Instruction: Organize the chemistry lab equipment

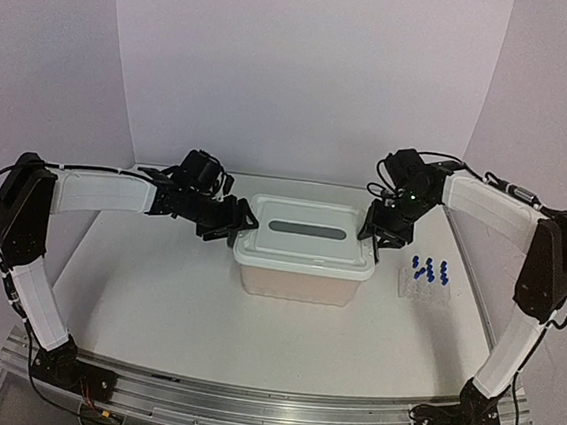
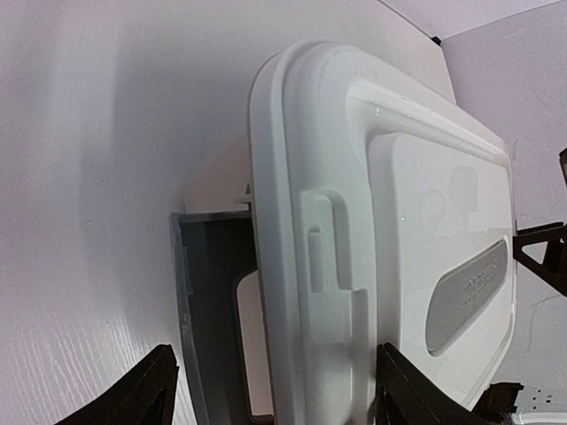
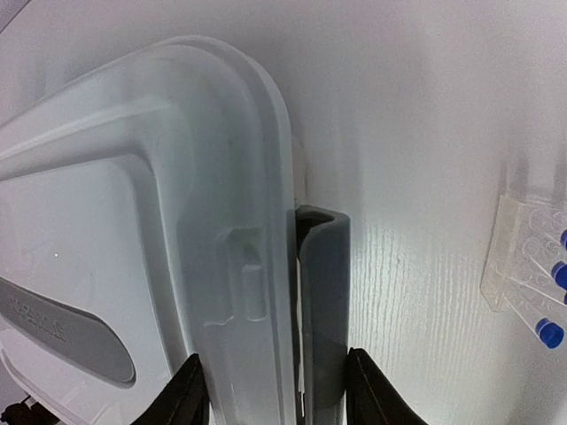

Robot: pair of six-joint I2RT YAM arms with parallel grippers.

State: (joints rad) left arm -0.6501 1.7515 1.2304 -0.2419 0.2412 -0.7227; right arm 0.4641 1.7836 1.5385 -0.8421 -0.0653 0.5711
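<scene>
A clear tube rack with several blue-capped tubes stands on the table right of the beige tub; it also shows in the right wrist view. The white lid sits on the tub. My left gripper is open, its jaws wide astride the lid's left end and a swung-out grey latch. My right gripper is closing around the lid's right rim and the upright grey latch. The ring stand, funnel, clamp, rod and brush are out of view.
White walls close the table at the back and on both sides. Both arms reach in toward the tub from left and right. The rack stands close to the right arm's forearm.
</scene>
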